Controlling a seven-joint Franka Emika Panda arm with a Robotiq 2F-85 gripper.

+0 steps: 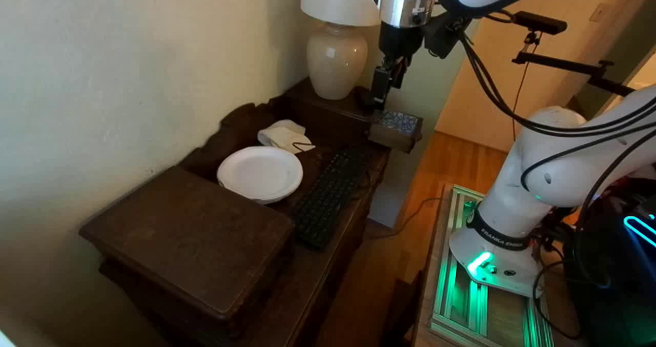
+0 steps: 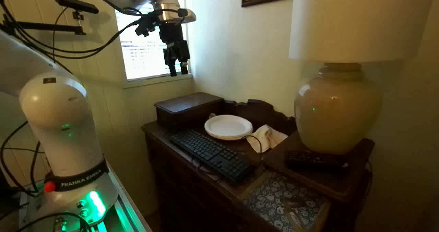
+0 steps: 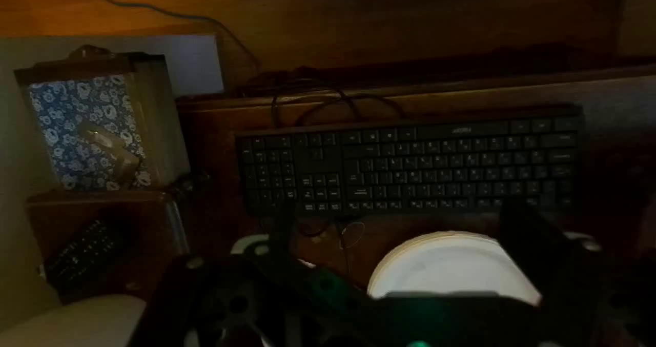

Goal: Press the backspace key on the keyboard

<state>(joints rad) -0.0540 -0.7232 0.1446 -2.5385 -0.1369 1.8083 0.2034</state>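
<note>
The keyboard (image 1: pixel 328 198) is long, flat and black and lies on the dark wooden dresser; it also shows in an exterior view (image 2: pixel 209 153). In the wrist view the keyboard (image 3: pixel 435 161) runs across the middle, its space bar side toward the top. The backspace key (image 3: pixel 360 192) is a wide key with a faint label, near the lower left of the main key block. My gripper (image 1: pixel 387 94) is high above the dresser, apart from the keyboard, and also shows in an exterior view (image 2: pixel 178 71). In the wrist view the gripper (image 3: pixel 400 211) has its fingers wide apart with nothing between them.
A stack of white plates (image 2: pixel 228 126) and a pale cloth (image 2: pixel 265 137) lie behind the keyboard. A raised wooden box (image 1: pixel 189 234) stands at one end. A lamp (image 2: pixel 337 112), a remote (image 2: pixel 313 159) and an open drawer with floral lining (image 3: pixel 95 126) are at the other.
</note>
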